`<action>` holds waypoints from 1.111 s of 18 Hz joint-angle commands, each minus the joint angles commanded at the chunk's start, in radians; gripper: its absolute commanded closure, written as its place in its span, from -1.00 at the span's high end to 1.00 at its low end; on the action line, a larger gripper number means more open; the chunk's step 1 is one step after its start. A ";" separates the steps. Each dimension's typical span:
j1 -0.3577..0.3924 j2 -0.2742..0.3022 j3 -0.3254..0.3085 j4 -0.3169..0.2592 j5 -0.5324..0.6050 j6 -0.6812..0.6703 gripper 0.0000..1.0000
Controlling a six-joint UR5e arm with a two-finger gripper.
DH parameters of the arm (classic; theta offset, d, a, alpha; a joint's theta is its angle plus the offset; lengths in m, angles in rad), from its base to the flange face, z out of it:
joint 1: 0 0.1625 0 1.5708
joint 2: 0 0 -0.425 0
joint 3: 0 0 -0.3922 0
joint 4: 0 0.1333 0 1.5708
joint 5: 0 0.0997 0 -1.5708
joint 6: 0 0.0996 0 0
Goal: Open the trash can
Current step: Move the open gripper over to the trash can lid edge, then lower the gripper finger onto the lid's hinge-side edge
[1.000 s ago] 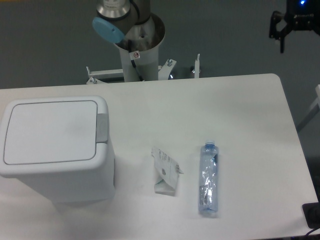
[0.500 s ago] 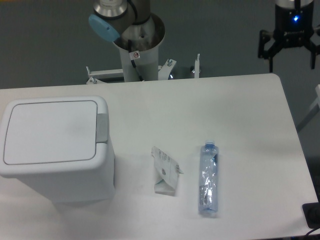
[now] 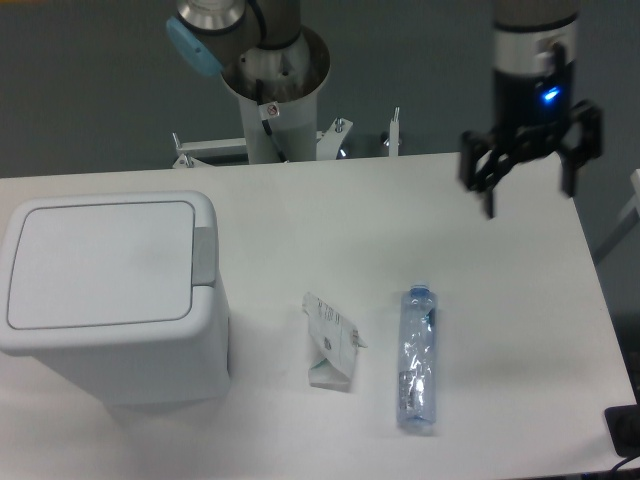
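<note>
Trash can (image 3: 110,295) sits at the table's left edge, lid shut, grey button (image 3: 204,256) on its right rim. Gripper (image 3: 530,195), fingers spread and empty, hangs well apart at right; best approach is straight above the button, pressing down with one fingertip.

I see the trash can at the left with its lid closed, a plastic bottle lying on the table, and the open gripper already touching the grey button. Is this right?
Not quite. In the camera view the gripper is open but far from the grey button: it hangs over the right part of the table, touching nothing. The rest holds: the trash can stands at the left with its lid closed, and the plastic bottle lies on the table.
</note>
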 joint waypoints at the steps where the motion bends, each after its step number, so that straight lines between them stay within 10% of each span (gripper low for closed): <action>1: -0.011 0.003 0.002 -0.002 -0.038 -0.025 1.00; 7: -0.129 0.020 -0.040 -0.046 -0.229 -0.090 1.00; 20: -0.204 0.020 -0.130 -0.032 -0.220 -0.094 1.00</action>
